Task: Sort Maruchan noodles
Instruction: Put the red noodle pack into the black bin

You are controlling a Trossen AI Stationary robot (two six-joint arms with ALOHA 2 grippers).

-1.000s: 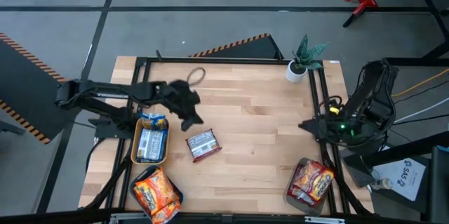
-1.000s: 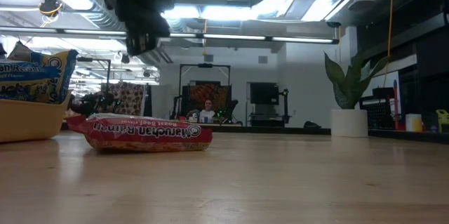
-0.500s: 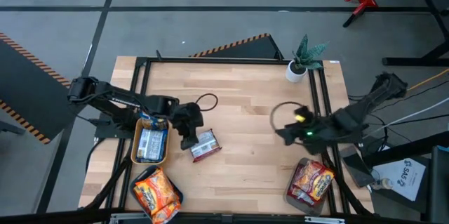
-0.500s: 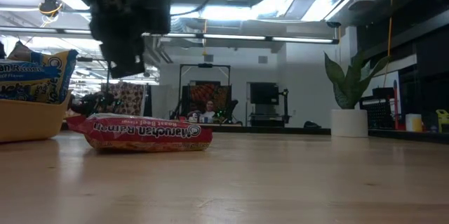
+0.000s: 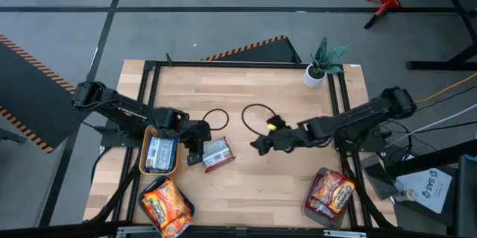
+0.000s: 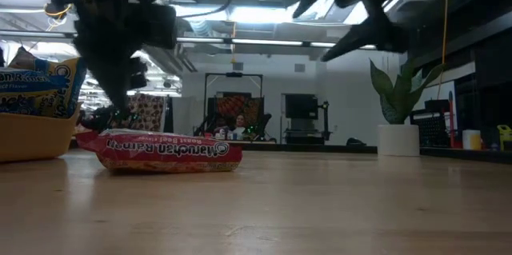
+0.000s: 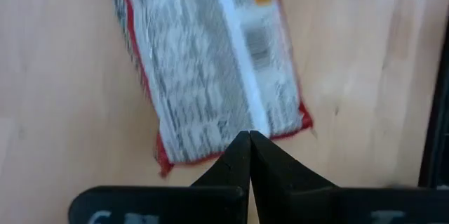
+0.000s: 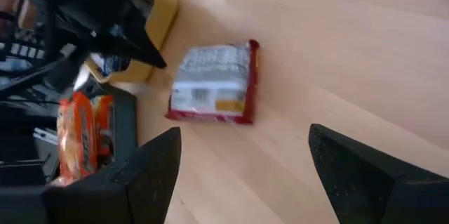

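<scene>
One red-brown-and-silver Maruchan packet (image 5: 216, 154) lies flat on the wooden table, printed back up, and also shows in the low view (image 6: 164, 153). My left gripper (image 5: 195, 151) is shut and hovers just above the packet's left edge (image 7: 210, 155); in the low view (image 6: 120, 71) a gap shows under it. My right gripper (image 5: 259, 146) is open and stands in the air to the packet's right, pointing at the packet (image 8: 216, 83). The other packets sit in three trays.
A yellow tray (image 5: 143, 156) with blue-and-silver packets stands left of the loose packet. A dark tray (image 5: 165, 204) with orange packets is at the near left, and a grey tray (image 5: 328, 195) with red-brown packets at the near right. A potted plant (image 5: 324, 63) stands far right.
My left gripper has come down and moved toward the near edge, ending by the loose packet's left edge. My right arm has swung from the table's right edge toward the middle, its gripper now close to the packet's right side. The packet has stayed put.
</scene>
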